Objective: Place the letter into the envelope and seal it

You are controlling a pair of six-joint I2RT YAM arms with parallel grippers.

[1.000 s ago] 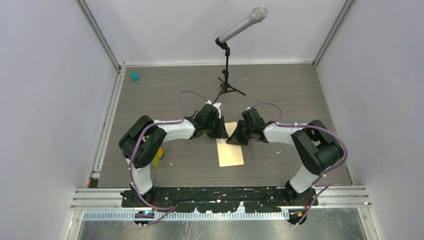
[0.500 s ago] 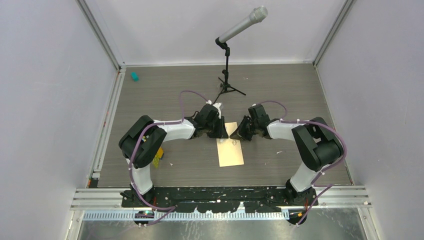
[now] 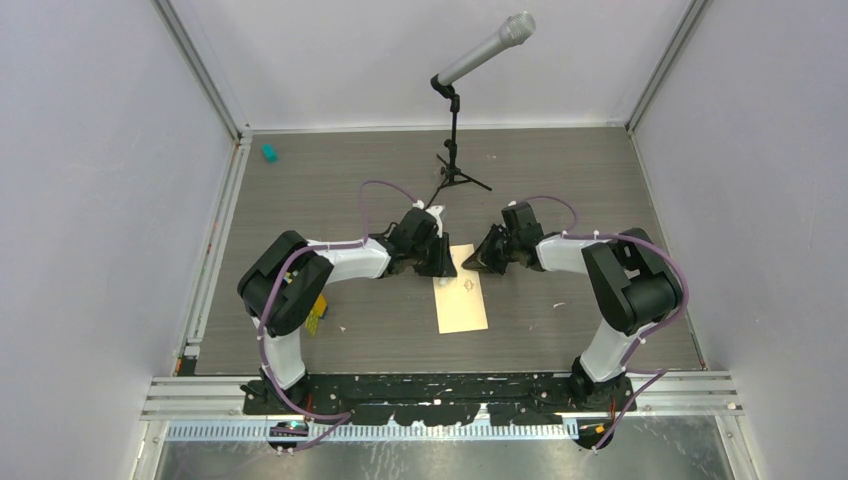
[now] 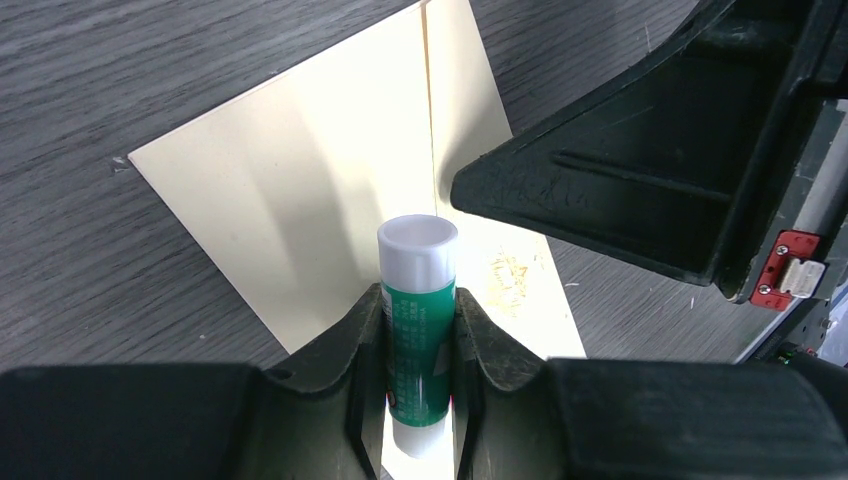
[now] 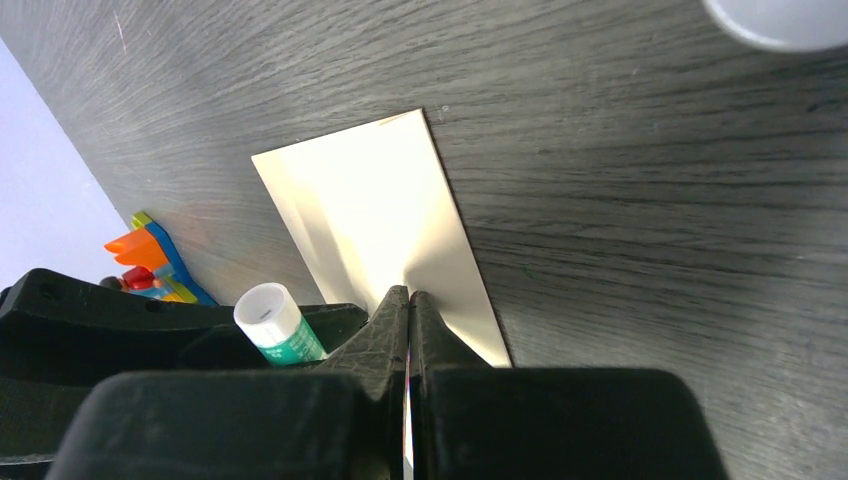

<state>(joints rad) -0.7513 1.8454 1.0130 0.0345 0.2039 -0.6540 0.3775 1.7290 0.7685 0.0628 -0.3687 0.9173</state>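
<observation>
**Tan envelope (image 3: 463,305) flat on the grey bench (image 3: 580,200)**

The left gripper (image 4: 418,310) is clamped on a green glue stick (image 4: 418,275) with a white cap, held over the envelope's far end. The right gripper (image 5: 410,300) is pinched fully together, its tips by the envelope's far right corner.

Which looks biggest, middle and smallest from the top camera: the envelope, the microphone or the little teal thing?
1. envelope
2. microphone, though it sits nearer the camera, so unsure
3. teal thing, clearly smallest
</observation>
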